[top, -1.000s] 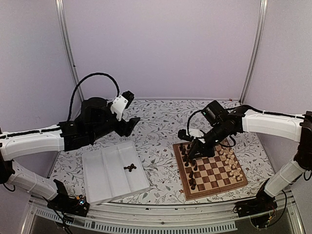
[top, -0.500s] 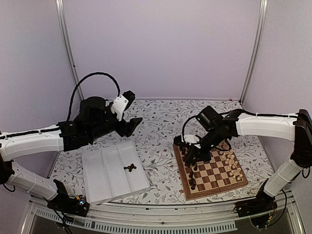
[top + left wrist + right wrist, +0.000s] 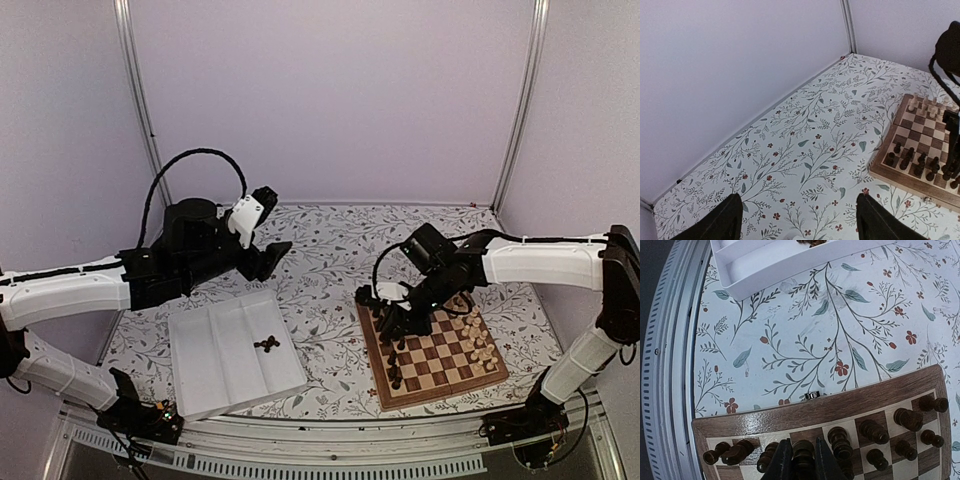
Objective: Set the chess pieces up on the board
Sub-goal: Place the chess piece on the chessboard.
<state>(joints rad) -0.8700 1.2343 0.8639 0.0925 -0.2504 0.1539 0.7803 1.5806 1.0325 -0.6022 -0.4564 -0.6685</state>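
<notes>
Floral cloth [image 3: 320, 275], sprigged with grey leaves and red blossoms, covers the table of a lilac-walled booth, with a ribbed metal rail [image 3: 330, 445] along its near edge beside both arm bases. Just beyond the rail on the left lies a white ridged tray [image 3: 215, 375], a small cluster of dark pieces [image 3: 267, 344] resting toward its right side. Well apart from it on the right, the board [image 3: 437, 355] sits slightly askew, with dark chessmen [image 3: 392, 355] crowded along its left side and pale chessmen [image 3: 478, 340] along its right. The right gripper [image 3: 393, 322] reaches down over the board's far left part, its fingers [image 3: 782, 462] pinched on a dark piece [image 3: 803, 452] among the dark ranks. Whether that piece touches the board cannot be told, and the arm hides the squares beneath it from the overhead camera. Beyond the tray's far edge, the left gripper [image 3: 268, 252] hangs above the cloth with its fingers [image 3: 720, 225] spread wide. A black cable [image 3: 195, 155] arcs over that arm. Farthest back, plain walls [image 3: 330, 100] meet the table, and aluminium posts [image 3: 135, 100] rise at the far corners.
</notes>
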